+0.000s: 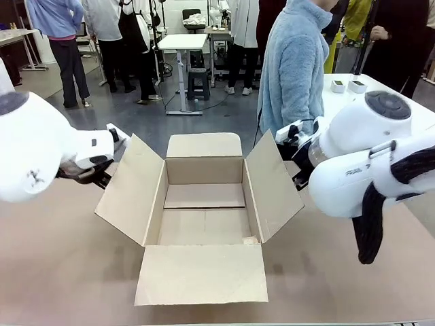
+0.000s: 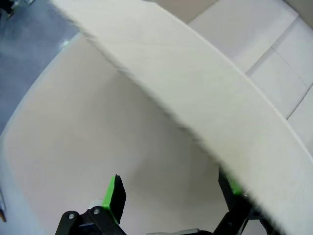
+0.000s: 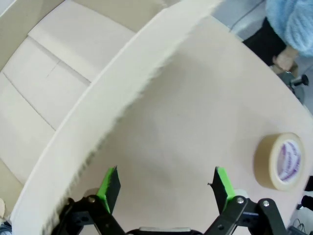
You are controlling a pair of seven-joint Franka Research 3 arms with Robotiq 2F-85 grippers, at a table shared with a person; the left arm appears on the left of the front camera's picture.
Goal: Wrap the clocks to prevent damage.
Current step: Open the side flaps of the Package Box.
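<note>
The clocks are out of view. An open brown cardboard box [image 1: 204, 171] stands mid-table with all its flaps spread and a bare floor. My left gripper [image 1: 103, 157] hovers just outside the box's left flap [image 2: 205, 88], jaws open and holding nothing; in the left wrist view [image 2: 173, 196] the flap's edge crosses in front of one green fingertip [image 2: 234, 186]. Outside the right flap [image 3: 122, 98], my right gripper [image 1: 297, 139] stands open and holding nothing above the tabletop, seen in the right wrist view [image 3: 165, 185].
A roll of brown tape [image 3: 281, 161] lies on the table to the right of the box. A person in a light blue fleece [image 1: 292, 68] stands at the far side, one hand [image 3: 284, 58] near the table edge. Two small boxes [image 1: 346, 86] sit on a white table behind.
</note>
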